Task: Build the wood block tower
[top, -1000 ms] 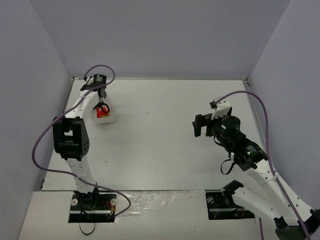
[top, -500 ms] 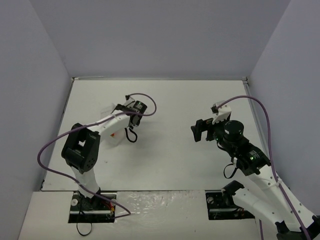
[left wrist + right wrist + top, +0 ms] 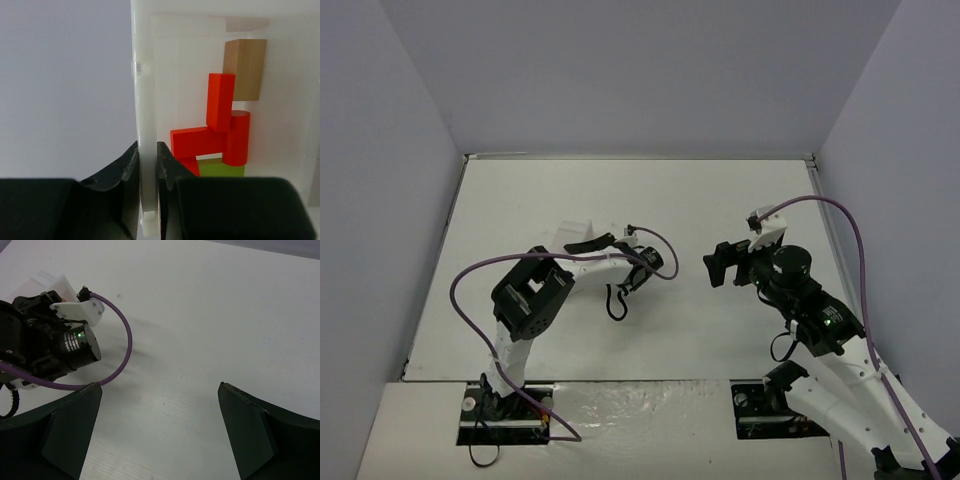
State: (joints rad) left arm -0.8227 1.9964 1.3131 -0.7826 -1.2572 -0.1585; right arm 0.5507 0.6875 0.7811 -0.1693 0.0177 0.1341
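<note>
- Your left gripper (image 3: 148, 165) is pinched narrow on one side wall of the clear plastic tray (image 3: 145, 100). Only that thin wall sits between the jaws.
- The tower is not built. Its pieces lie loose inside the tray: a tan wooden block (image 3: 244, 69), a long red block (image 3: 220, 101), a red cylinder (image 3: 239, 137), a flat red block (image 3: 196, 142) and a lime-green piece (image 3: 222, 167). The red ones touch each other.
- The step looks like tipping the tray to pour the pieces out onto the table. Tip it over, so that the pieces slide out. Move slowly, empty the pieces onto the white table (image 3: 200, 315), and only then set the tray down.
- Your right gripper (image 3: 159, 390) stands wide and holds nothing, above bare table. Leave it back until the tray is down.
- Only the left wrist view shows the grip and the pieces.
- The top view shows the layout. The tray is a pale shape left of centre, beyond the folded left arm, with its contents hidden, and the right gripper is well apart from it.
- The right wrist view gives the back of the left wrist and one corner of the tray.
- No view tells whether the tray is lifted or resting on the table.
</note>
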